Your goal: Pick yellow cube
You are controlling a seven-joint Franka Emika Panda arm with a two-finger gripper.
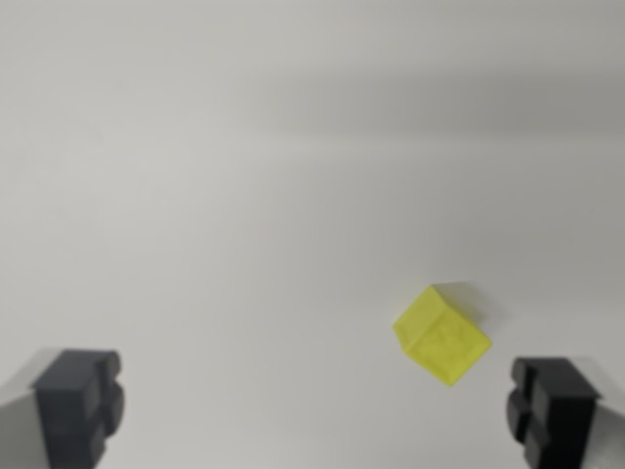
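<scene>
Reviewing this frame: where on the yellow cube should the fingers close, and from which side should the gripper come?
Judging by its pose, grip the yellow cube on two opposite flat side faces, coming from above. It sits turned diagonally on the white surface, so the wrist likely needs rotating to square up. The open gripper must also shift toward the wrist view's right to centre it.

- Yellow cube (441,335), lower right of frame: looked like opaque plastic, slightly glossy, faint embossed marks on its front face.
- Fingers (78,403), bottom corners: dark matt plastic or rubber, blocky, ridged.
- Table (244,176): plain white, smooth, matt.
</scene>
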